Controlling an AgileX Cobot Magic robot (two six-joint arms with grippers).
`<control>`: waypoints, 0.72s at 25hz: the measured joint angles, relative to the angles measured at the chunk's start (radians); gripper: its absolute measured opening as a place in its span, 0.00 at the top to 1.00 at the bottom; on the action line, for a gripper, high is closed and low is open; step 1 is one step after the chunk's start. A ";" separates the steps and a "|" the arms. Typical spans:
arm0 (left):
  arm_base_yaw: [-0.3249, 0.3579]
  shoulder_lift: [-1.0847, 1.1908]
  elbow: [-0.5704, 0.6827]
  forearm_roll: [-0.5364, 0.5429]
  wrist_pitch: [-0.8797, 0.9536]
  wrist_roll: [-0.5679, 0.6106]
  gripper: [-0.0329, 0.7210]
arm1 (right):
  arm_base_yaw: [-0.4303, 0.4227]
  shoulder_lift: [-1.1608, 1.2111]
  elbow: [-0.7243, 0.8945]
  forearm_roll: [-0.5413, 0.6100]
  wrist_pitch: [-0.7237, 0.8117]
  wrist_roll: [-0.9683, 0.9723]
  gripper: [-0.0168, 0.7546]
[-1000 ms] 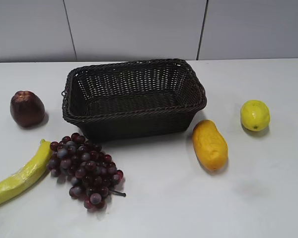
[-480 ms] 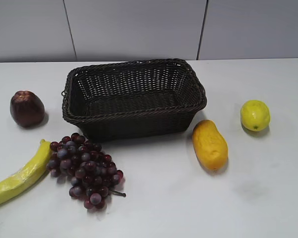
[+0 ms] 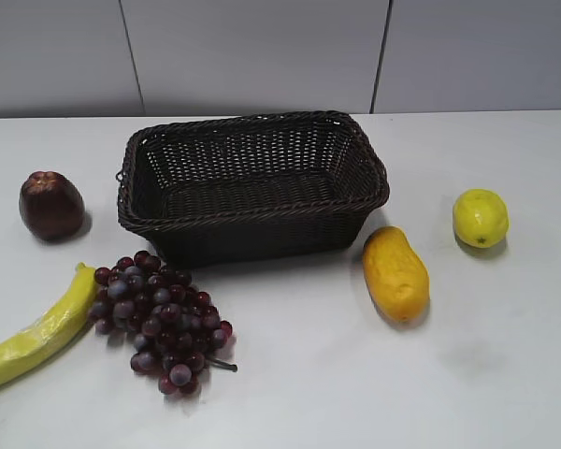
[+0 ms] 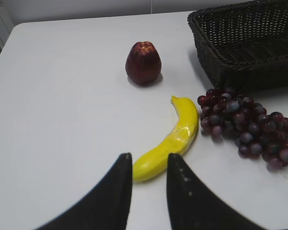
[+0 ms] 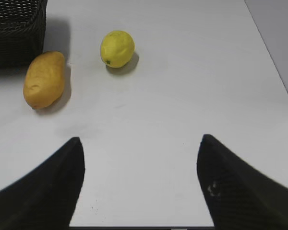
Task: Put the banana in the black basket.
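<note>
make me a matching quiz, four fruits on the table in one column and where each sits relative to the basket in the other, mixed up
1. long yellow-green banana
2. small round yellow lemon
3. dark red apple
4. bunch of purple grapes

A. far right of the woven black basket
B. left of the basket, level with it
C. just in front of its left corner
D. front left, at the picture's edge

Pairs: 1-D, 2-A, 3-B, 4-C

My left gripper (image 4: 149, 165) hangs well above the white table (image 4: 62, 96), fingers narrowly parted, the banana's (image 4: 170, 141) near end showing between them. Just right of the banana lie the purple grapes (image 4: 247, 129). A dark red fruit (image 4: 143, 63) sits farther off; the black basket (image 4: 245, 43) is far right.
</note>
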 joint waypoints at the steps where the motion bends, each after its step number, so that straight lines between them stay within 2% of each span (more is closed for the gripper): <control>1: 0.000 0.000 0.000 0.000 0.000 0.000 0.63 | 0.000 0.000 0.000 0.000 0.000 0.000 0.22; 6: 0.000 0.000 0.000 0.000 0.000 0.000 0.63 | 0.000 0.000 0.000 0.000 0.000 0.000 0.22; 8: 0.000 0.000 0.000 -0.003 -0.005 0.000 0.60 | 0.000 0.000 0.000 0.000 0.000 0.000 0.22; 10: 0.000 0.000 -0.004 -0.016 -0.021 0.000 0.49 | 0.000 0.000 0.000 0.000 0.000 0.000 0.22; 14: 0.000 0.025 -0.021 -0.067 -0.090 0.000 0.15 | 0.000 0.000 0.000 0.000 0.000 0.000 0.22; 18: 0.000 0.118 -0.021 -0.076 -0.192 0.000 0.08 | 0.000 0.000 0.000 0.000 0.000 0.000 0.22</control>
